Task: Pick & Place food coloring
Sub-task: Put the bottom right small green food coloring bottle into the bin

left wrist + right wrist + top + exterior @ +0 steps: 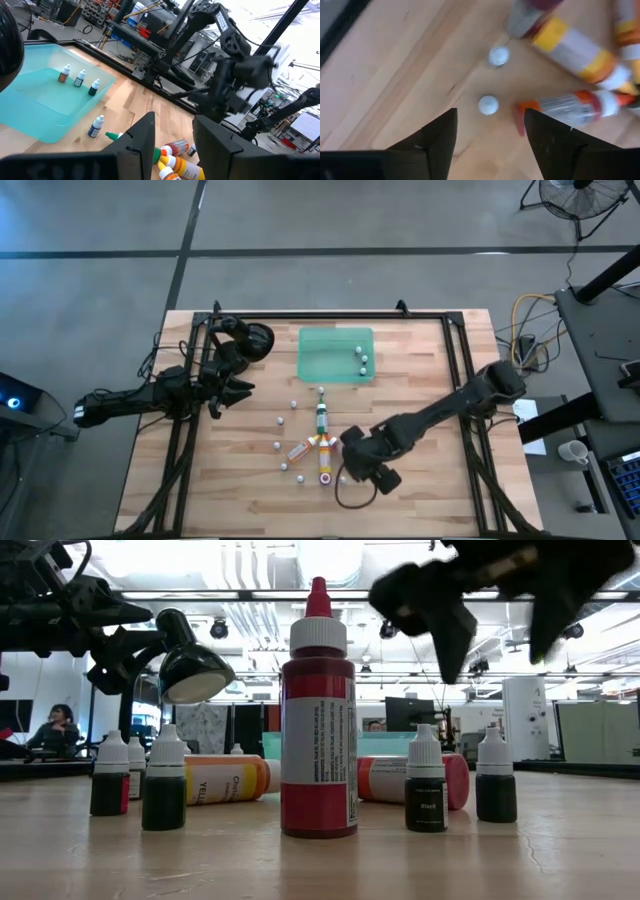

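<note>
The food coloring lies at the table's middle. A green bottle and two orange-yellow ones lie flat, and a red bottle stands upright on its base. Several small white-capped bottles stand around them. My right gripper hangs open, pointing steeply down, just right of the cluster. Below its fingers stands one small white cap, and a lying orange-red bottle is beside it. It touches nothing. My left gripper waits open and level at the table's left.
A translucent green tray at the far middle holds three small bottles. A black lamp head sits far left. Black frame rails run along the table's sides. A dark cable loop lies near the right gripper.
</note>
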